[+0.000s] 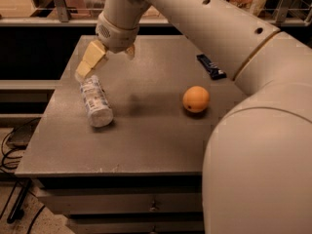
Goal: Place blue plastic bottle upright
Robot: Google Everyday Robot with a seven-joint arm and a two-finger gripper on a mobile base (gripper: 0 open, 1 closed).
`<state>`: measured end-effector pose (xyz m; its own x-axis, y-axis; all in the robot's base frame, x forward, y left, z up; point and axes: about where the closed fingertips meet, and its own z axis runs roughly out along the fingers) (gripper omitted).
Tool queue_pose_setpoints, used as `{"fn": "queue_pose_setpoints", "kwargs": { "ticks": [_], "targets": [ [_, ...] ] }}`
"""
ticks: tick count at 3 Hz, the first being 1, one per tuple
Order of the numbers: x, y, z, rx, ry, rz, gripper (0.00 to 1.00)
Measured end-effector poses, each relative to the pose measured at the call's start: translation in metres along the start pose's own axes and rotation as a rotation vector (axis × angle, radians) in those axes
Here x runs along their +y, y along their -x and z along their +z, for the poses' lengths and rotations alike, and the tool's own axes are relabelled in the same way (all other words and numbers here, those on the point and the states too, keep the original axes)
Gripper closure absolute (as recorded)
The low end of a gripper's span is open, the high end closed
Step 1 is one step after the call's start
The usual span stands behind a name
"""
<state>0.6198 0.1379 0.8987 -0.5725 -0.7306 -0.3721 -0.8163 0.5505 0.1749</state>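
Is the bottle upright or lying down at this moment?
Lying down: the bottle rests on its side on the table, its length along the surface. The gripper hovers open just above its far end.

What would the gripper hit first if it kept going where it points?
Probably the blue plastic bottle lying on its side: the gripper hovers above its far end, pointing down-left. Depth is unclear, so it might touch the table beside it.

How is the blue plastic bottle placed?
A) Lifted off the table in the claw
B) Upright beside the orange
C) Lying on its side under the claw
C: the blue plastic bottle lies on its side on the table, with the open claw hovering just above its far end, not gripping it.
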Motion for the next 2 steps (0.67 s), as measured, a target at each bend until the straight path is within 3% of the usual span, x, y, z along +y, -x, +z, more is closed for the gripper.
{"fn": "queue_pose_setpoints", "kwargs": {
  "ticks": [1,2],
  "targets": [
    [0.013,0.012,0.013,0.005,0.024,0.008,0.00],
    [0.025,0.021,0.029,0.043,0.009,0.005,0.00]
  ]
}}
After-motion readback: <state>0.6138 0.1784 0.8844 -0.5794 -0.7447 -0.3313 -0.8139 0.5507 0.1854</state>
